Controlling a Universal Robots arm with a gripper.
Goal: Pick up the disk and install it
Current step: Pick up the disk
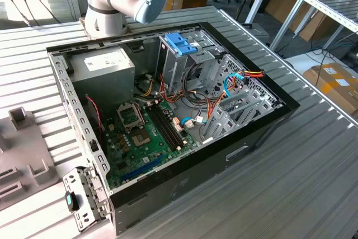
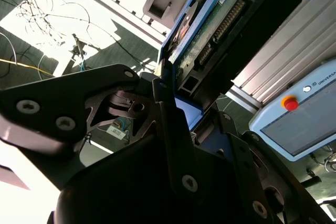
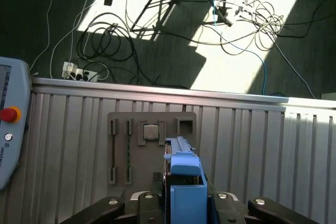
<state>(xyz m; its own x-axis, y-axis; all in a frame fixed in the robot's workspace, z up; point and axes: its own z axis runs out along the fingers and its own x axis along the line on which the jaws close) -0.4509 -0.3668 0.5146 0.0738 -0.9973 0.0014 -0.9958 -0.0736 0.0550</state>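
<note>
Our gripper [image 3: 184, 199] is clamped on the disk [image 3: 182, 166], hanging above the grey tray [image 3: 122, 129] in the first wrist view; the exterior view gives us the open-topped computer case [image 1: 224, 160], wide table [image 1: 313, 183] beyond its edges.

Gripper [image 2: 191, 109] clamps disk [image 2: 220, 22], circuit board showing; teach pendant [image 2: 302, 124] near.

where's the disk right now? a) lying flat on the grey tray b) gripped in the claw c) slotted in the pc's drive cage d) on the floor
b: in the first wrist view the disk stands on edge between the fingers of the claw, with the grey tray on the table behind it.
</note>
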